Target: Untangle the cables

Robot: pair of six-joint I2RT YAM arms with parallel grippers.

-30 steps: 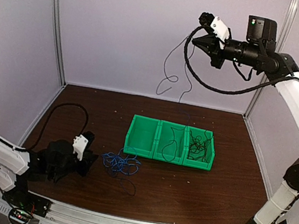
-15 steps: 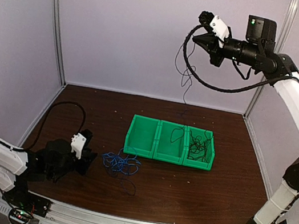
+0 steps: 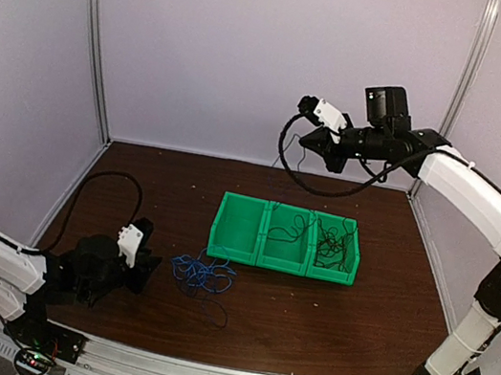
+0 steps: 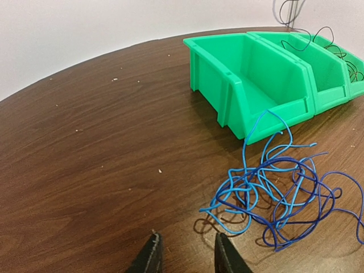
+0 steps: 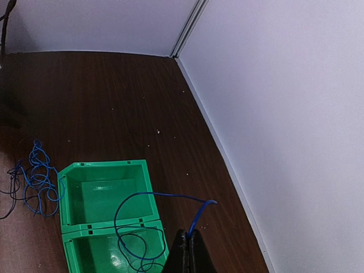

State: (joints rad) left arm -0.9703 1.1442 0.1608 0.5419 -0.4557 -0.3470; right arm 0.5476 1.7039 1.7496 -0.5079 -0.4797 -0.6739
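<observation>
Above the green bins (image 3: 235, 248), the right gripper (image 5: 189, 234) is pinched tight on one thin blue cable (image 5: 165, 195) that droops into the middle bin. The left gripper (image 4: 185, 259) sits low, fingers parted and holding nothing, near the blue tangle (image 4: 278, 199) in front of the bins. Dark cables (image 3: 333, 244) fill the right-hand bin.

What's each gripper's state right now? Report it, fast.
Left gripper: open, holding nothing.
Right gripper: shut on a blue cable that hangs into a green bin.
</observation>
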